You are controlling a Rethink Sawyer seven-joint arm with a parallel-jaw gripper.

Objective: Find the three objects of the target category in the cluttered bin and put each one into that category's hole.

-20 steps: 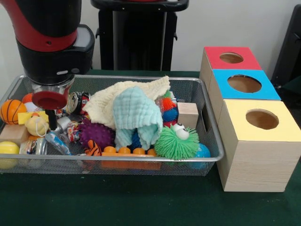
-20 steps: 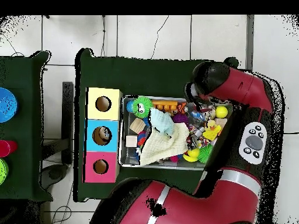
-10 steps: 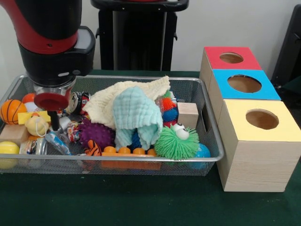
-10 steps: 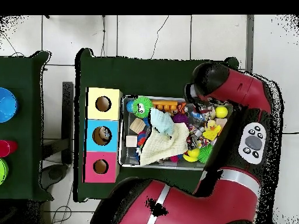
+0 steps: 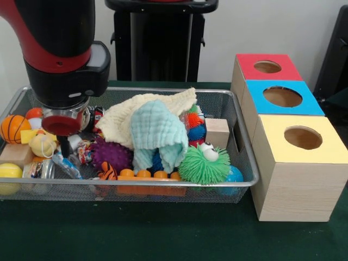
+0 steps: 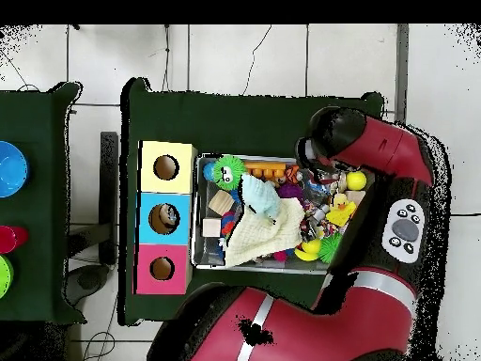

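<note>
Green cloth covers your worktop (image 5: 163, 239), with a pale wall behind it. You have the bin (image 5: 163, 184) across the lower left and centre of the front view, packed with toys: an orange ball (image 5: 13, 128) at its left edge, a purple spiky ball (image 5: 110, 154), a green fuzzy toy (image 5: 204, 163) with an eye, and a wooden block (image 5: 217, 132) by its right wall. A cream cloth (image 5: 142, 112) and a mint cloth (image 5: 157, 132) are heaped in the middle. Your tool (image 5: 64, 144) hangs from the red and black arm at upper left, its tip above the clutter beside a yellow duck (image 5: 42, 144); you cannot tell whether it is open or closed. At the right stand three boxes, touching side to side, each with a hole (image 5: 282, 96) in its top, well apart from the tool.
</note>
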